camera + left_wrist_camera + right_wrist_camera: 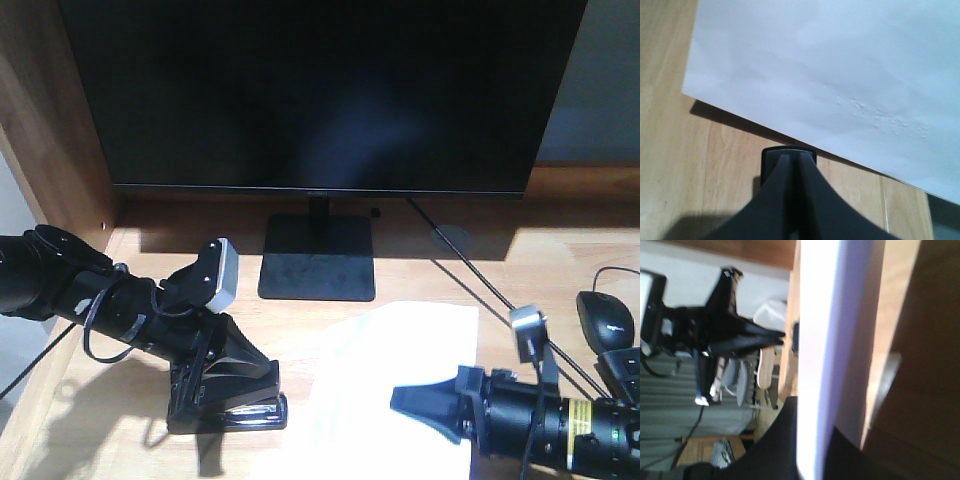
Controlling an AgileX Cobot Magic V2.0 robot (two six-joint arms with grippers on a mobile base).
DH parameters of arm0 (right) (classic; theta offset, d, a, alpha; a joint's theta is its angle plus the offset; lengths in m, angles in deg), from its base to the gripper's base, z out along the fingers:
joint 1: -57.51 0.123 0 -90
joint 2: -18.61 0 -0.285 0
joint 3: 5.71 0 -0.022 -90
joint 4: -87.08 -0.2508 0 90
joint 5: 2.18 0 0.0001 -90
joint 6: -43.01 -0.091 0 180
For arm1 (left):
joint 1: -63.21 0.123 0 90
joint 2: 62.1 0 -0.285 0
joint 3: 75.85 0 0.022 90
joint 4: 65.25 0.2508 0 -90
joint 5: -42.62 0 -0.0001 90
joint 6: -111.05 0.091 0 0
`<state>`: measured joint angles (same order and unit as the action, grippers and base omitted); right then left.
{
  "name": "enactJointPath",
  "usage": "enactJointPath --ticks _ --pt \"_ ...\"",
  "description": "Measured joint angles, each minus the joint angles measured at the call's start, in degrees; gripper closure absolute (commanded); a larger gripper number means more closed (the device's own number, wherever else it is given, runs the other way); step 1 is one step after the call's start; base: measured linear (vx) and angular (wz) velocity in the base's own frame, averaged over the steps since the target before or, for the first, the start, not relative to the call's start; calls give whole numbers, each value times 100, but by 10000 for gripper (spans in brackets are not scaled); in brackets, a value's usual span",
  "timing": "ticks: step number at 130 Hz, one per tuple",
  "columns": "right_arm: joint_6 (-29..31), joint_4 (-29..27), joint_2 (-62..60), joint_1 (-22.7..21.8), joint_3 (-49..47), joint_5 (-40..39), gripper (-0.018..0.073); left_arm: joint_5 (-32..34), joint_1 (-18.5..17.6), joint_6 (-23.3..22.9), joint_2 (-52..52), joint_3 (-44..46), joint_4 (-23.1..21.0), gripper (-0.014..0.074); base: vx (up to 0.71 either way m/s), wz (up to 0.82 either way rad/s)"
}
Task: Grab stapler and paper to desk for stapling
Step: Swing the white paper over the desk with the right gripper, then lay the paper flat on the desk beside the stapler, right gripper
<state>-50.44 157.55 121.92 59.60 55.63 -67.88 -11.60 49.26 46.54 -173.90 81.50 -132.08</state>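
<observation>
Your left gripper is clamped on the stapler, near left on the desk, right gripper pinches the paper, monitor logo is too small to read.

Light wood-grain surface. Carries a black monitor stand at centre back, mouse and cable to the right, stapler front left, white paper front centre.
</observation>
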Motion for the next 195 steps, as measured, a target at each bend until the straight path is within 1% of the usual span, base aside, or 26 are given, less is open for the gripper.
enactJointPath --ticks 27,32,52,68,90,129,155,195 --pt "249 274 386 0 -94 0 562 0 0 0 0 0 0 603 0 0" --pt "299 396 458 0 -186 0 562 0 0 0 0 0 0 603 0 0" --pt "315 809 620 0 -607 0 562 0 0 0 0 0 0 603 0 0" --pt "245 977 633 0 -939 -6 562 0 0 0 0 0 0 603 0 0" --pt "127 1015 633 0 -1103 -6 562 0 0 0 0 0 -10 603 0 0" --pt "145 1015 633 0 -1103 115 562 0 0 0 0 0 -10 603 0 0" --pt "275 766 633 0 -1114 280 562 0 0 0 0 0 -10 603 0 0" --pt "270 674 1086 0 -1536 301 562 0 0 0 0 0 -12 603 0 0"
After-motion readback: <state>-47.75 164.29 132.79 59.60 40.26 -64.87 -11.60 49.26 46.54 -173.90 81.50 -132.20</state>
